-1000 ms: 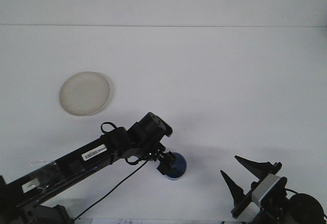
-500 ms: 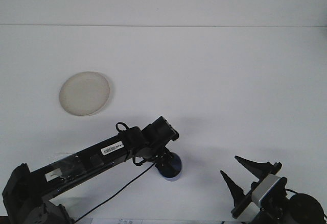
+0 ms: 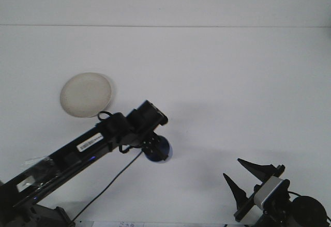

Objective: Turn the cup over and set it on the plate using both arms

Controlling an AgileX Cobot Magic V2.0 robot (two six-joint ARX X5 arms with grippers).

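A blue cup (image 3: 160,150) hangs just under the wrist of my left arm, held in my left gripper (image 3: 154,148), whose black fingers close around it above the white table. The cup casts a faint shadow to its right. The round pale plate (image 3: 86,94) lies flat at the left of the table, up and to the left of the cup and apart from it. My right gripper (image 3: 246,173) rests at the bottom right, its two pointed black fingers spread wide with nothing between them.
The white table (image 3: 222,82) runs back to a far edge against a white wall. A black cable hangs below the left arm near the front edge.
My left arm has lifted the blue cup off the table and carried it up and to the left, toward the plate. The right arm has not moved.
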